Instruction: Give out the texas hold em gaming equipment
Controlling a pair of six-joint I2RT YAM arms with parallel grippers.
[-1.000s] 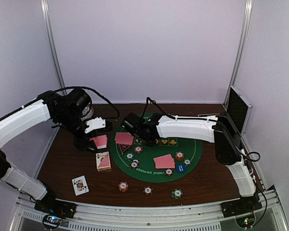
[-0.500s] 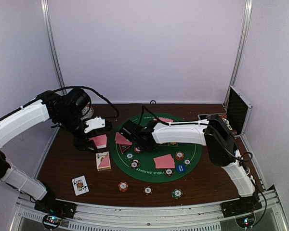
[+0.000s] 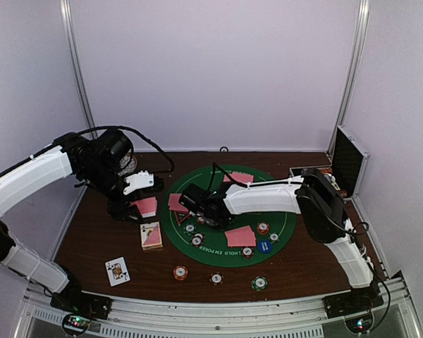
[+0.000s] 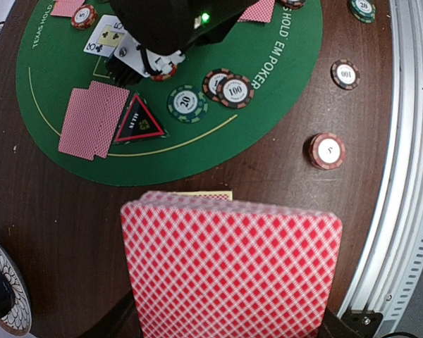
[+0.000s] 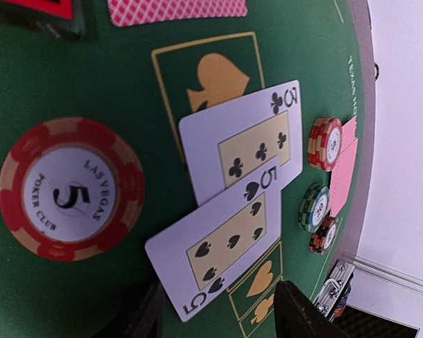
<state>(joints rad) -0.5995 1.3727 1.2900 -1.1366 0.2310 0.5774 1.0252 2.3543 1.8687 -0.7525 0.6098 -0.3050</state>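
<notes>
The left hand (image 3: 130, 206) is closed on a stack of red lattice-backed cards (image 4: 233, 267), gripping its lower edge above the dark brown tabletop (image 4: 56, 211). The cards are thin, glossy and light, so I judge the stack liable to fan or slide unless it is pinched squarely across both faces near an edge. The right hand (image 5: 222, 317) hangs low over the green felt mat (image 5: 92, 84), its fingers parted and holding nothing. A red-and-cream chip (image 5: 69, 189) lies flat just beside the face-up three of clubs (image 5: 254, 144) and five of spades (image 5: 225, 243). The chip looks stiff, dense and smooth-rimmed, and is probably best taken across its diameter, since the felt leaves little room underneath.
</notes>
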